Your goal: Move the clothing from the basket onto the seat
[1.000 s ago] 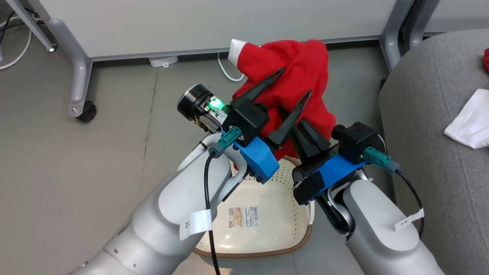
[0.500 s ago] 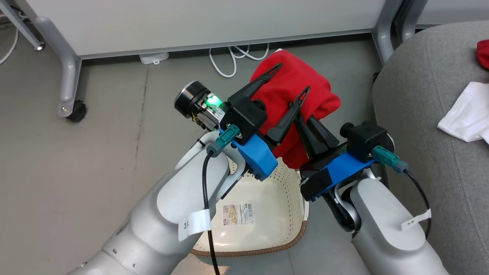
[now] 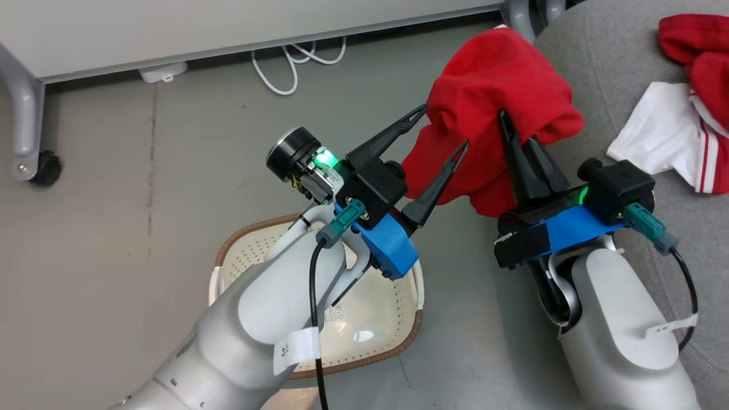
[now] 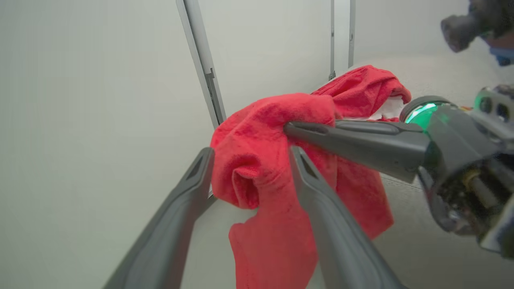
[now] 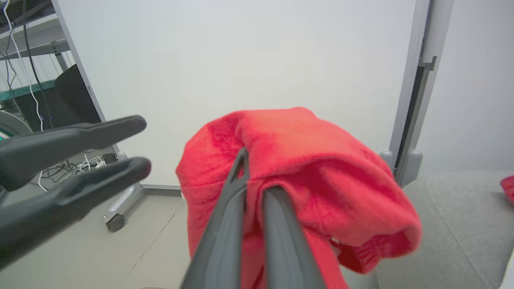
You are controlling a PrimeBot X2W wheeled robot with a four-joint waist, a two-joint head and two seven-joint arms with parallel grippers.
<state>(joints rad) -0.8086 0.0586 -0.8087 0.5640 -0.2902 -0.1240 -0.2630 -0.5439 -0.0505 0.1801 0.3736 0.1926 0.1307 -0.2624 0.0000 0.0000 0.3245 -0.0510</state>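
The light-grey seat (image 3: 615, 62) carries red-and-white clothing (image 3: 683, 125). The basket (image 3: 393, 307) stands on the floor (image 3: 114, 199). A red garment (image 3: 495, 85) hangs at the seat's edge, pinched in the right gripper's (image 3: 512, 134) closed jaws. The left gripper's (image 3: 445, 126) jaws stand wide apart beside it.

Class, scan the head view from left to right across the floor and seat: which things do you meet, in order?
Black caster wheel → cream perforated plastic basket → bright red fabric garment held in the air → white-and-red clothing lying on the light-grey upholstered seat.
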